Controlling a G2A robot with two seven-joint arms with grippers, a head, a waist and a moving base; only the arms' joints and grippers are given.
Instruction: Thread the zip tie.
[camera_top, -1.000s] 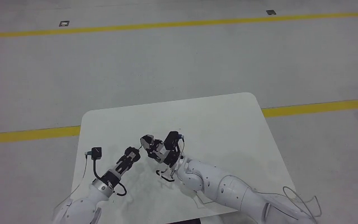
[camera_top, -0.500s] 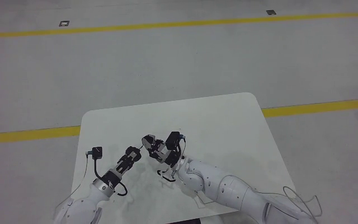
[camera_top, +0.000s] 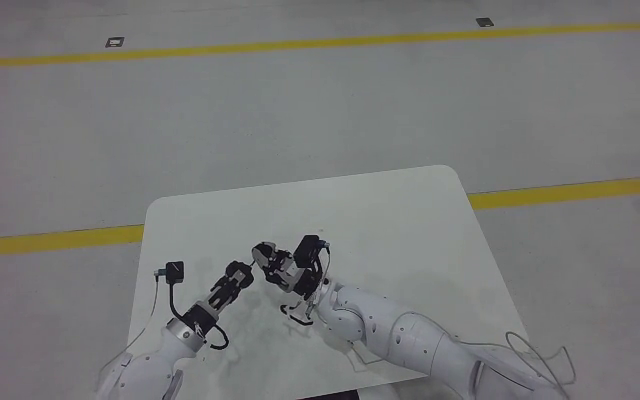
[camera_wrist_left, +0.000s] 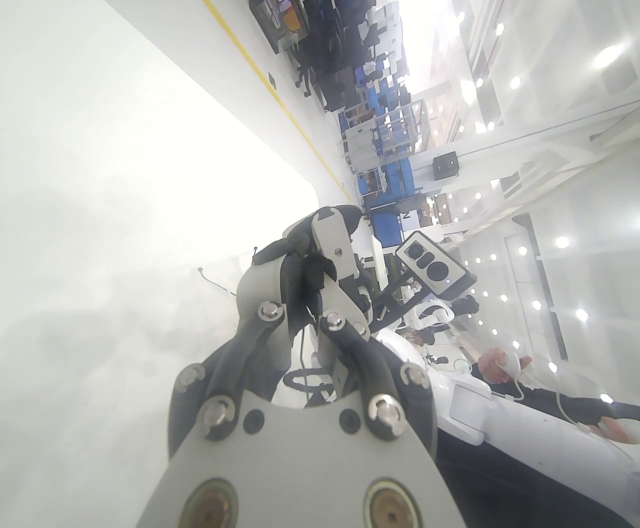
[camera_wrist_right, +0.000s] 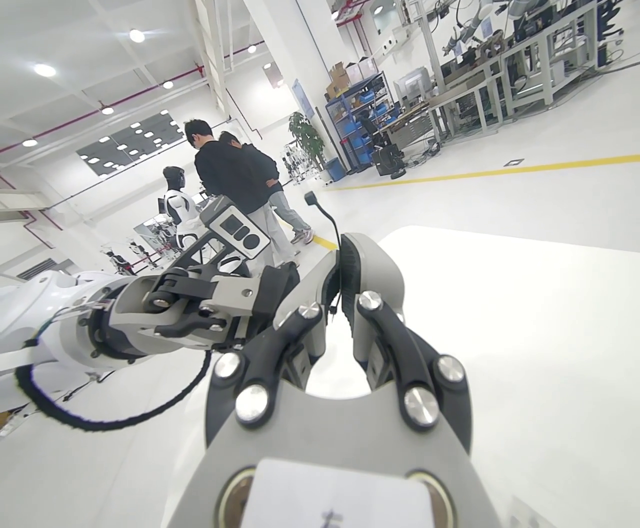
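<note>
In the top view a white table (camera_top: 400, 210) stands on a grey floor (camera_top: 300, 110), and both arms come in over its near edge.

Farthest left, the left arm rises from the table's 7 o'clock corner and points toward 1 o'clock. The left gripper (camera_top: 243, 270) sits at about 9 o'clock from the table's middle. In its own wrist view its fingers (camera_wrist_left: 260, 285) are drawn close together with something dark between the pads. Whether that is the task's strap I cannot tell.

Just beside it, at its 1 o'clock, is the right gripper (camera_wrist_right: 342, 257). Its arm comes from the 5 o'clock corner and lies across the table, pointing toward 10 o'clock. The two grippers meet tip to tip, touching or very nearly so.

The right gripper is clamped on the zip tie (camera_wrist_right: 330, 222). The thin black strap is pinched between its ribbed pads. The small square head stands clear beyond the fingertips, and a short pointed end shows on the palm side of the pads.

Farther right, a yellow line (camera_top: 560, 193) on the floor passes behind the table at 3 o'clock. A second runs across at 12 o'clock, well apart from the table.
</note>
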